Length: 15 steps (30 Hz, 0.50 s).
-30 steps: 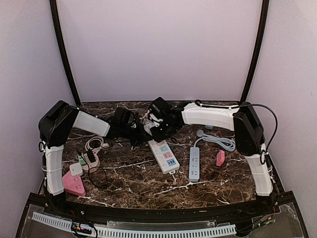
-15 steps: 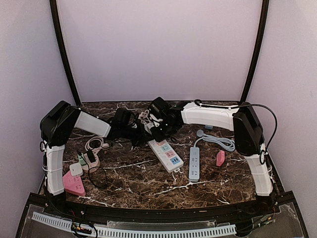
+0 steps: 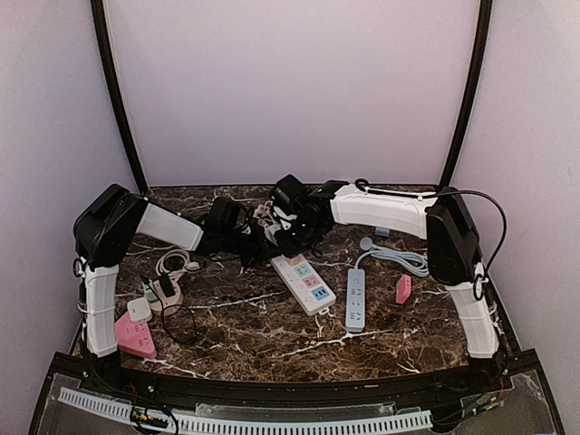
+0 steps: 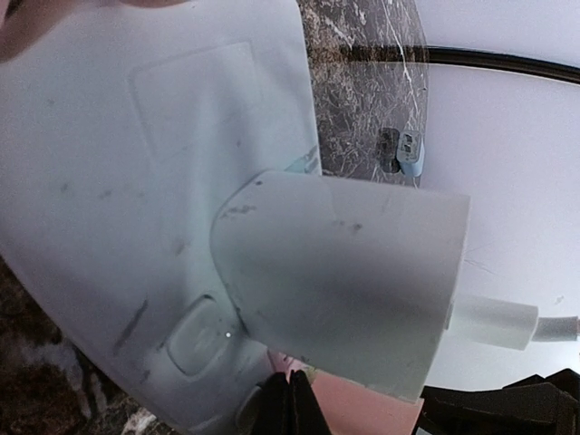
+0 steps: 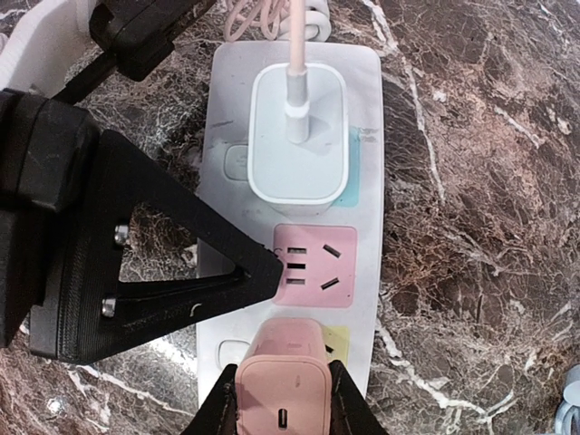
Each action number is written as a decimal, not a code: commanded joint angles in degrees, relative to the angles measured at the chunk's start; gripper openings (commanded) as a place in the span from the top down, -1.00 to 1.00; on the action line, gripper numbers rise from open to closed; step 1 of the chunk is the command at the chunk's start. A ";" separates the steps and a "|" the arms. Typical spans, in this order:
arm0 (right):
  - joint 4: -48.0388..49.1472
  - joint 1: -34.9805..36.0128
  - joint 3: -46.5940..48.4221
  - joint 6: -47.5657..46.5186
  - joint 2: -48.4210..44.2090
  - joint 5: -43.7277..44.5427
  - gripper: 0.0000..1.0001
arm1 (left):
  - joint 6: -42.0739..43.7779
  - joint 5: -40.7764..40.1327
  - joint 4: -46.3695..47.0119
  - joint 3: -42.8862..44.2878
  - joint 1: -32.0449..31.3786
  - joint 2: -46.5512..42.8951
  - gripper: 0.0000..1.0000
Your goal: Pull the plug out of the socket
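A white power strip (image 5: pixel 372 163) with coloured sockets lies mid-table and also shows in the top view (image 3: pixel 304 284). A pink plug (image 5: pixel 281 362) sits at its yellow socket. My right gripper (image 5: pixel 281 403) is shut on the plug, one finger on each side. I cannot tell if the prongs are still seated. A white charger (image 5: pixel 296 136) with a pink cable is plugged in one end further along. My left gripper (image 4: pixel 290 403) is shut, and its black fingers (image 5: pixel 181 272) press on the strip beside the pink socket (image 5: pixel 308 258). In the left wrist view the charger (image 4: pixel 344 281) fills the middle of the frame.
A grey-blue power strip (image 3: pixel 355 299) with a coiled cable (image 3: pixel 399 258) lies to the right, and a pink adapter (image 3: pixel 403 288) beside it. At the left are a pink strip (image 3: pixel 134 335), small adapters (image 3: pixel 139 308) and a black cable loop (image 3: pixel 181 322). A small blue adapter (image 4: pixel 408 154) lies at the back.
The white strip's near end has shifted slightly to the right. Both grippers stay at its far end, and the right one has edged a little upward.
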 commanded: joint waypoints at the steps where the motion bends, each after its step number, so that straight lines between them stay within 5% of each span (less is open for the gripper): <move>1: -0.30 0.92 3.03 0.22 -2.45 1.25 0.99 | 1.46 -5.43 -12.41 -2.33 -0.33 4.25 1.00; 15: -0.69 0.75 -0.41 1.71 -7.05 1.37 1.00 | 2.03 -4.75 -14.69 -0.74 -0.91 3.90 1.00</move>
